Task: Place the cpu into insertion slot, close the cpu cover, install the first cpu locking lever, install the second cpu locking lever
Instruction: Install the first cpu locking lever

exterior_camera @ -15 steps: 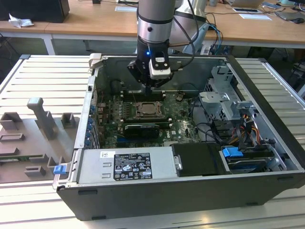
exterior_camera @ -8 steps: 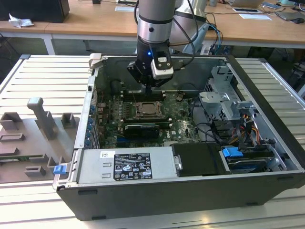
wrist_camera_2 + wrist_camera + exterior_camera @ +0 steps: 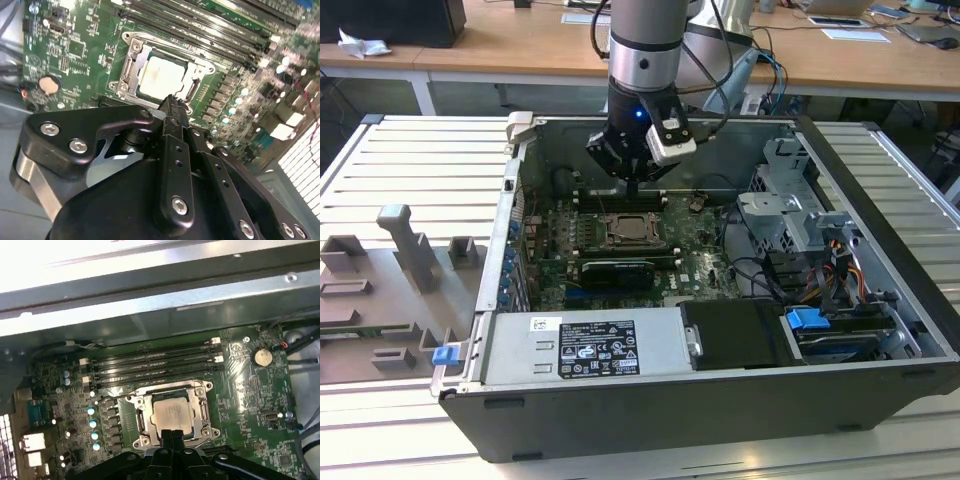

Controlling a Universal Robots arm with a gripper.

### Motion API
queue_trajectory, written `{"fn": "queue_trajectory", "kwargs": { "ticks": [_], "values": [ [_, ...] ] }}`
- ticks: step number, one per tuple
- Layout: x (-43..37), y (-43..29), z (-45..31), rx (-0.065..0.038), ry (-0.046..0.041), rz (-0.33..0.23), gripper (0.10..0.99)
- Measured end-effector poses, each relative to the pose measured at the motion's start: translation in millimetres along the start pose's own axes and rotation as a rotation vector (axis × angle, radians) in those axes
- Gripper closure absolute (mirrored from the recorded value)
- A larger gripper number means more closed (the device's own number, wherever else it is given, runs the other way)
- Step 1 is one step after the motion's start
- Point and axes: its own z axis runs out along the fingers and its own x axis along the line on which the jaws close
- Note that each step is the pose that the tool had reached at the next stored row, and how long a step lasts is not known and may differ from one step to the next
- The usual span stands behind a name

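Note:
The cpu (image 3: 162, 76) lies flat in the insertion slot (image 3: 134, 401) on the green board, its pale silver face up. The cpu cover (image 3: 131, 62), a shiny metal frame, lies down around it, and the chip shows through its window. In the exterior view my gripper (image 3: 635, 190) hangs inside the open computer case just above the cpu (image 3: 632, 231). Both wrist views show its black fingers pressed together with nothing between them. My gripper (image 3: 172, 434) has its tips above the cpu (image 3: 172, 412). My gripper (image 3: 172, 102) hides part of the socket's edge in the wrist views.
Long black memory slots (image 3: 155, 365) run beside the socket. A black card (image 3: 617, 272) sits on the socket's near side, with the power supply (image 3: 585, 345) in front of it. A drive cage (image 3: 790, 210) and cables (image 3: 760, 275) crowd the exterior view's right. Grey fixtures (image 3: 405, 240) stand outside the case.

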Motion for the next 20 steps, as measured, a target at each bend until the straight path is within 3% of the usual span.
{"fn": "queue_trajectory", "kwargs": {
  "ticks": [4,7,12,14,20],
  "values": [
    [0.0,0.0,1.2,0.002,0.0032,-0.12,0.98],
    [1.3,-0.3,1.5,0.002,0.0043,-0.166,0.98],
    [31.7,-3.9,2.5,0.001,-0.0061,-0.168,0.98],
    [50.1,-5.9,3.4,0.0,-0.014,-0.168,0.98],
    [64.5,0.1,8.5,-0.004,-0.0153,-0.169,0.98]
  ]
}}
